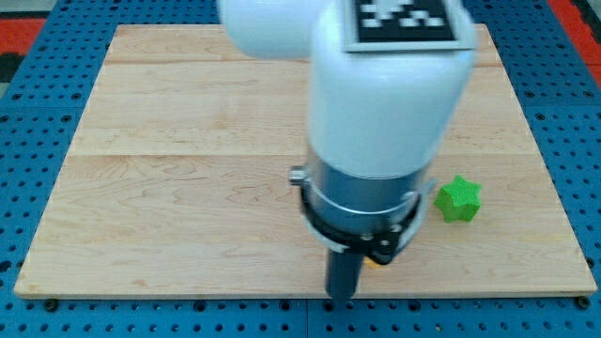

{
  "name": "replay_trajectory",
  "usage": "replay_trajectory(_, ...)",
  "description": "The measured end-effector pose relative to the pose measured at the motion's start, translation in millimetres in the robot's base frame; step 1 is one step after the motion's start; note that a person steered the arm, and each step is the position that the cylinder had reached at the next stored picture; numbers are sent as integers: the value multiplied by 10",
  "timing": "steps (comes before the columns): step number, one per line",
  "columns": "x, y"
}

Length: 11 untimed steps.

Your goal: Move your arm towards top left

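Observation:
My dark rod hangs below the white and grey arm body (pixel 376 122), and my tip (pixel 341 295) rests near the bottom edge of the wooden board (pixel 188 188), a little right of centre. A green star-shaped block (pixel 458 198) lies on the board to the right of the arm, up and right of my tip and apart from it. A small orange-yellow piece (pixel 375 262) peeks out just under the arm's collar, right beside the rod; its shape is hidden.
The board sits on a blue perforated table (pixel 38 56). A red area (pixel 21 21) shows at the view's top left corner and another at the top right. The arm body hides the board's upper middle.

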<state>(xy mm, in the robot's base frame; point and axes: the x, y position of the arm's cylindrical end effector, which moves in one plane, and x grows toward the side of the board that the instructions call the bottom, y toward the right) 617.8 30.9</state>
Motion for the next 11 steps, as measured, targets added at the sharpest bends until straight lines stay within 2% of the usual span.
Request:
replay_trajectory(2,-336,155)
replay_trajectory(4,-419,809)
replay_trajectory(7,-419,603)
replay_trajectory(8,-523,86)
replay_trajectory(9,-1043,-67)
replay_trajectory(10,-1783,-217)
replay_trajectory(11,-2224,-991)
